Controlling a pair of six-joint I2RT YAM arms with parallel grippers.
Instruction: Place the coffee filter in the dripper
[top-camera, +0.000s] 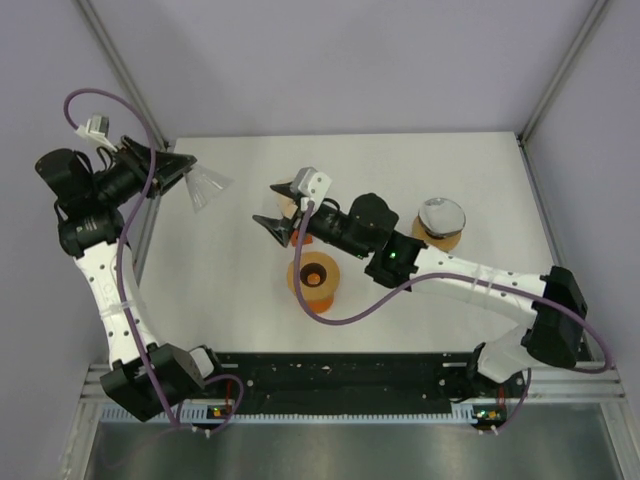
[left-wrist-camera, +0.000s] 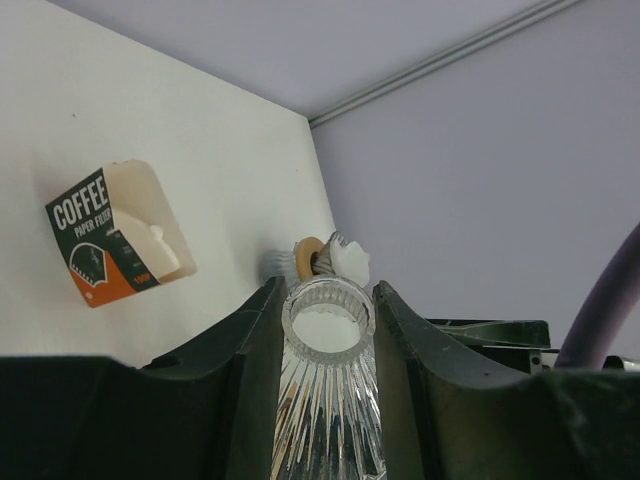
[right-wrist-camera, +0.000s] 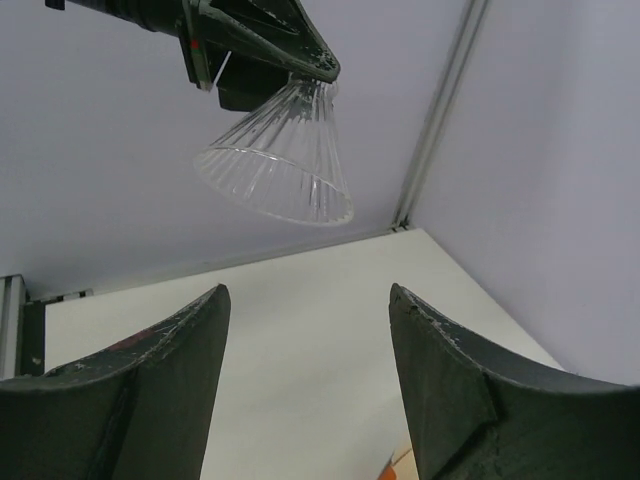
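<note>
Starting at the left gripper (left-wrist-camera: 328, 300), its two fingers are seen closed on the narrow neck of the coffee filter (left-wrist-camera: 325, 400), which is shown not as soft paper but as a clear ribbed cone. The cone is held raised over the far left corner of the table (top-camera: 230, 290), its wide mouth turned rightward. It is judged stiff, light, ribbed-walled and likely brittle, so a slip or a hard squeeze is to be feared. The neck, where the ribs give some purchase, is judged the best place for a hold, and the thin flared rim is best left alone. The dripper (top-camera: 330, 285) is found upright nearer and to the right, well apart from the cone, its dark centre hole facing up. Just beyond it the right gripper (top-camera: 272, 207) is spread wide and nothing is held in it.
</note>
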